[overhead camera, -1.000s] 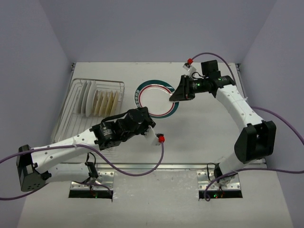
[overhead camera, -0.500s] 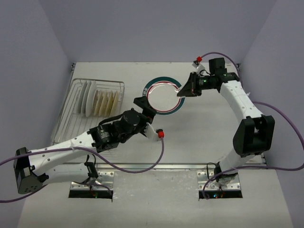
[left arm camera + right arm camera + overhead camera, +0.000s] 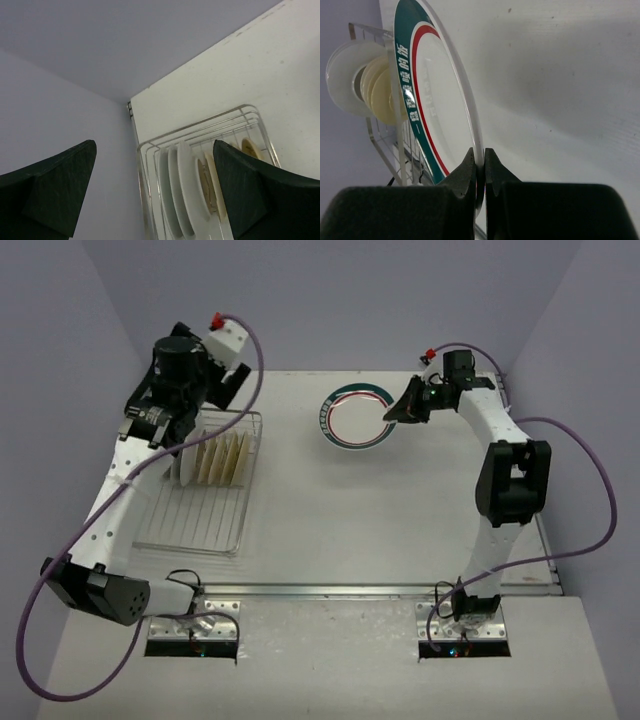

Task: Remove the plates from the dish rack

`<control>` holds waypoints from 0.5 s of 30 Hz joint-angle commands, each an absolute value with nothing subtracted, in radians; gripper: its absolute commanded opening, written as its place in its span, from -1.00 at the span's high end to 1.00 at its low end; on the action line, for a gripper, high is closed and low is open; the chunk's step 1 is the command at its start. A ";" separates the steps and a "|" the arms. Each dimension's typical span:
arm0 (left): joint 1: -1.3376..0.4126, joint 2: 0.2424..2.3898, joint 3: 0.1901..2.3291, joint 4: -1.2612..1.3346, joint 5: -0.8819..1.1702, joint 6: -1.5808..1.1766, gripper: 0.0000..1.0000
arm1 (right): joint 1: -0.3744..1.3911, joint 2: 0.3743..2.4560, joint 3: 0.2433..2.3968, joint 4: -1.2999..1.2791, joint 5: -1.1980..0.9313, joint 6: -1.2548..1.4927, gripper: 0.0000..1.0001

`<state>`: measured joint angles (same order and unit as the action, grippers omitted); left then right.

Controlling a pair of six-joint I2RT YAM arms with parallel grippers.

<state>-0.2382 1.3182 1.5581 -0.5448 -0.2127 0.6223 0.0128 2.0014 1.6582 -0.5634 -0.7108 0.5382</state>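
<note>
A white plate (image 3: 354, 418) with a teal rim and red ring hangs over the back middle of the table. My right gripper (image 3: 401, 408) is shut on its right edge. In the right wrist view both fingers (image 3: 470, 172) pinch the thin rim of this plate (image 3: 432, 100). My left gripper (image 3: 155, 148) is open and empty, held high above the back end of the dish rack (image 3: 196, 508). Below it, white plates (image 3: 183, 192) and smaller tan plates (image 3: 212, 186) stand on edge in the dish rack (image 3: 196, 127). From above the same plates (image 3: 212, 456) show as a row.
The rack lies along the table's left side, close to the left wall (image 3: 70, 390). The left arm (image 3: 118, 480) arches over the rack's left rim. Purple cables (image 3: 590, 510) loop off both arms. Bare tabletop (image 3: 360, 510) lies between the rack and the right arm.
</note>
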 commanded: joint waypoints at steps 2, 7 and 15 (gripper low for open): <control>0.066 1.381 1.632 -0.729 0.114 0.269 -1.00 | 0.018 2.161 1.780 -0.424 -0.700 0.606 1.00; 0.182 1.380 1.565 -0.713 0.228 0.220 -1.00 | 0.022 2.290 1.834 -0.361 -0.687 0.628 1.00; 0.214 1.364 1.520 -0.698 0.251 0.189 -1.00 | 0.042 2.473 1.978 -0.317 -0.668 0.662 1.00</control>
